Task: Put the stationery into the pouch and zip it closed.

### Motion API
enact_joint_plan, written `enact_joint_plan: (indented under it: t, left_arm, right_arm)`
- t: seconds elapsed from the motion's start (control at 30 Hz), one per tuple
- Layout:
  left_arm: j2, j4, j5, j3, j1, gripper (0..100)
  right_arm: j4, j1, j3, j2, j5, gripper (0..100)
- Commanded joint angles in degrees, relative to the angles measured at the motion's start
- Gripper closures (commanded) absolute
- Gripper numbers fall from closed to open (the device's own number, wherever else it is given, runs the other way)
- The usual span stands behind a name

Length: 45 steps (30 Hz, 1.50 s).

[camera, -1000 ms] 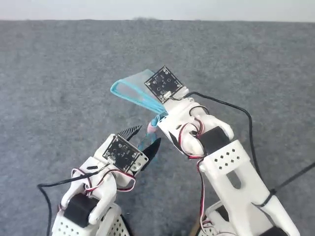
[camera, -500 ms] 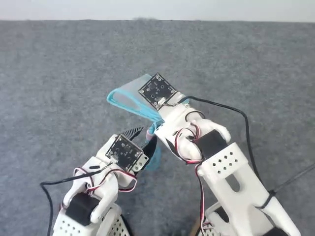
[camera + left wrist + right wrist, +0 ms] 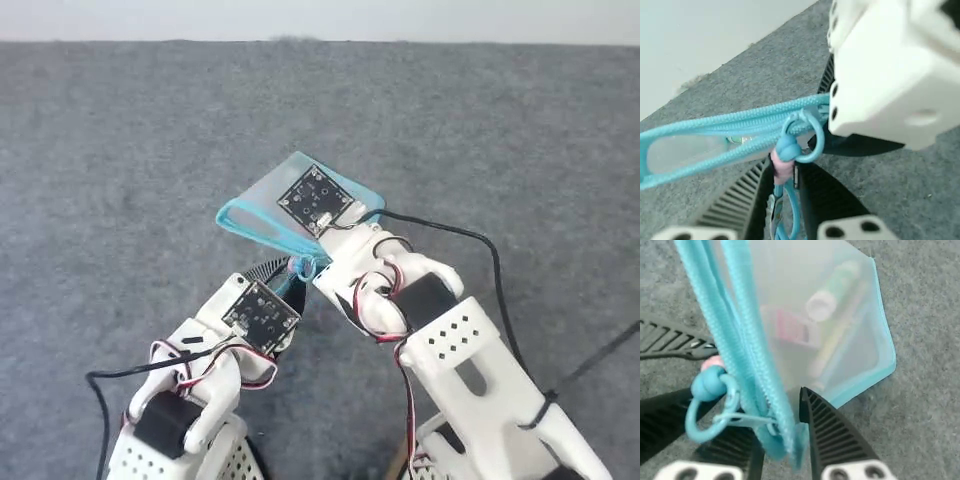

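Two grippers on the pouch mid-table: right gripper pinching its zipper edge, left gripper clamped on the zip pull at the pouch's 5 o'clock. Stationery sits inside.

The pouch lies flatter in the right gripper, more of its clear side showing. The left gripper sits closer to the pouch's end, jaws narrower around the zipper pull.
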<state>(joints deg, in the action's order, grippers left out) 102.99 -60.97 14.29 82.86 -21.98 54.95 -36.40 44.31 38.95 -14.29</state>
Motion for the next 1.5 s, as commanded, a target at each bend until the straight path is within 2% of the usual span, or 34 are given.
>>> enact_joint_plan:
  t: [0.0,0.23,0.47,0.73,1.07,1.27,1.47]
  left_arm:
    - [1.05,1.76,1.05,-1.01,0.18,99]
    - [1.05,1.76,0.88,-2.24,7.21,99]
    - [1.05,1.85,0.88,-2.77,10.02,99]
    - [1.05,1.93,0.79,-5.05,18.64,99]
    - [1.05,2.20,0.79,-5.67,21.19,99]
    - [0.79,7.47,-2.99,-5.41,31.65,99]
    - [0.70,8.00,-3.78,-5.05,32.44,99]
  right_arm:
    - [-2.07,3.03,1.05,1.01,-2.20,99.1]
    - [-3.21,5.49,3.96,1.01,-4.84,99.1]
    - [-3.30,5.58,5.01,1.01,-4.84,99.1]
    - [-3.21,5.58,6.24,1.01,-5.27,99.1]
    - [-3.21,6.29,6.77,1.01,-6.33,99.1]
    - [-3.21,8.22,6.77,1.27,-6.51,99.1]
    - [-2.77,12.09,6.86,1.10,-8.44,99.1]
